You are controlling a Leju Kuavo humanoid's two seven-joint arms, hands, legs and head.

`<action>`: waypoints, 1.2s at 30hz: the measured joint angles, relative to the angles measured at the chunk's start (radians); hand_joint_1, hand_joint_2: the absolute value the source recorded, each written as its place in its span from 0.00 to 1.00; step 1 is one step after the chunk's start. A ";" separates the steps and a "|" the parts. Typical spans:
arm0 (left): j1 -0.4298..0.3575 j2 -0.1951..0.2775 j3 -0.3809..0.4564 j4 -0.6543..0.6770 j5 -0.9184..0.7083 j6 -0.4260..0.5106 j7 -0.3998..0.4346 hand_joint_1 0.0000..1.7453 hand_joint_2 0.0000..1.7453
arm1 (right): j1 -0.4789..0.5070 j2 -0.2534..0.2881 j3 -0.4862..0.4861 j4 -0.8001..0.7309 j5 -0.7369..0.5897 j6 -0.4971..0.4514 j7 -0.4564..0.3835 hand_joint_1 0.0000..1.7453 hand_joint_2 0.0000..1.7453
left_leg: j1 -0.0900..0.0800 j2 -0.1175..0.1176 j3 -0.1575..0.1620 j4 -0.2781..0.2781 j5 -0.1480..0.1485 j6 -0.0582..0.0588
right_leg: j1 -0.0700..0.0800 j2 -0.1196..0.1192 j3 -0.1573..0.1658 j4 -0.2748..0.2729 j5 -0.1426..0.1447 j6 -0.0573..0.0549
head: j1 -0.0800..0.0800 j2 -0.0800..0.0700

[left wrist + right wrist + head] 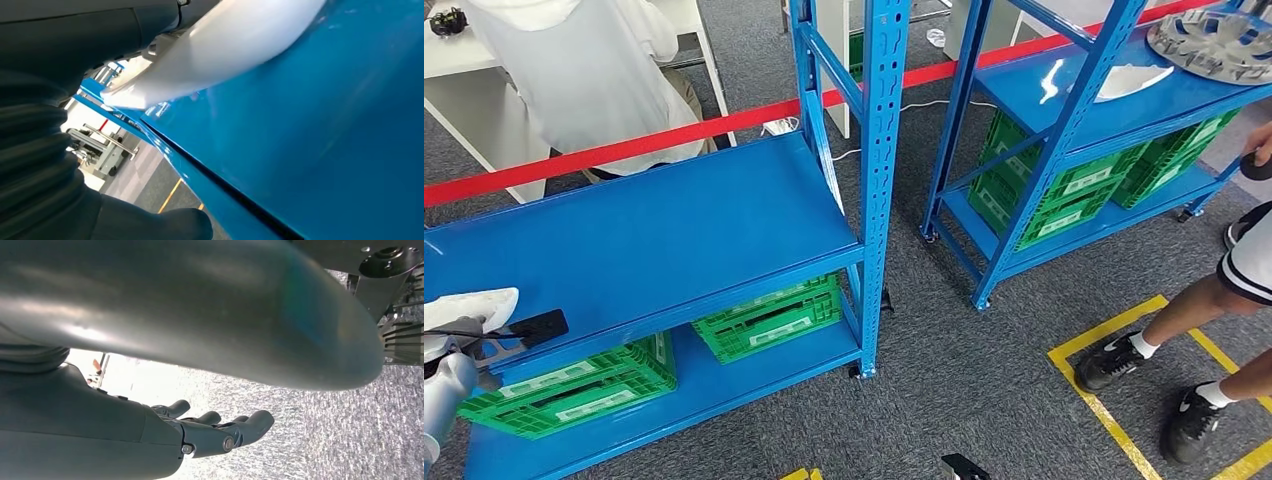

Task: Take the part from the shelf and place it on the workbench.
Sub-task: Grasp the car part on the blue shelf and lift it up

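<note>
Your left hand (464,345) gripped the smooth, glossy white moulded plastic part (469,307) at the head view's lower left, over the blue metal shelf (654,235); it looked light, stiff, slippery, so you wanted its thicker edge, while your right hand (215,432) hung loosely spread.

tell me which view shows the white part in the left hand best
The left wrist view: the white part is large and close, lying against the blue shelf top. The head view shows just a small piece of it at the picture's edge by the left hand. The right wrist view looks at carpet.
</note>
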State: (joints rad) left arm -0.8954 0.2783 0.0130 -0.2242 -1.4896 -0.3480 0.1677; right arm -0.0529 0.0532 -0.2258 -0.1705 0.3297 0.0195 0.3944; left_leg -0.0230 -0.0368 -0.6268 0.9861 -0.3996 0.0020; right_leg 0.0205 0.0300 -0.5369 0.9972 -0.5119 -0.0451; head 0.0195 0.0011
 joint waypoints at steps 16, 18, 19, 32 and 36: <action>0.035 -0.016 0.000 -0.001 0.009 0.091 -0.034 1.00 1.00 | 0.000 -0.002 -0.012 0.000 0.006 -0.001 0.000 0.00 0.00 | -0.002 -0.010 0.014 -0.001 -0.004 0.003 | -0.002 -0.010 0.016 -0.001 -0.008 0.004 | 0.000 0.000; 0.038 -0.020 0.000 -0.002 0.011 0.105 -0.045 1.00 1.00 | 0.000 -0.003 -0.013 0.000 0.006 -0.001 0.000 0.00 0.00 | -0.002 -0.013 0.017 -0.001 -0.004 0.003 | -0.002 -0.013 0.019 -0.001 -0.008 0.003 | 0.000 0.000; 0.039 -0.022 0.000 -0.003 0.011 0.110 -0.049 1.00 1.00 | 0.000 -0.003 -0.013 0.000 0.006 -0.001 0.000 0.00 0.00 | -0.002 -0.014 0.018 -0.001 -0.004 0.002 | -0.002 -0.014 0.020 -0.001 -0.009 0.003 | 0.000 0.000; 0.041 -0.028 0.000 -0.004 0.011 0.119 -0.063 1.00 1.00 | -0.001 -0.004 -0.014 0.000 0.006 -0.001 0.000 0.00 0.00 | -0.003 -0.016 0.022 -0.001 -0.003 0.001 | -0.002 -0.016 0.024 0.000 -0.009 0.003 | 0.000 0.000; 0.040 -0.031 0.000 -0.004 0.012 0.126 -0.070 1.00 1.00 | -0.001 -0.004 -0.014 0.000 0.003 -0.001 0.000 0.00 0.00 | -0.003 -0.016 0.023 -0.001 -0.003 0.001 | -0.002 -0.016 0.025 0.000 -0.009 0.003 | 0.000 0.000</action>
State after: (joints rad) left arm -0.8549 0.2478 0.0127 -0.2285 -1.4771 -0.2225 0.0975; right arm -0.0536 0.0488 -0.2398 -0.1705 0.3330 0.0187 0.3944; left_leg -0.0262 -0.0527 -0.6042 0.9847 -0.4025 0.0034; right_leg 0.0183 0.0140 -0.5122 0.9967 -0.5207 -0.0421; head 0.0195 0.0011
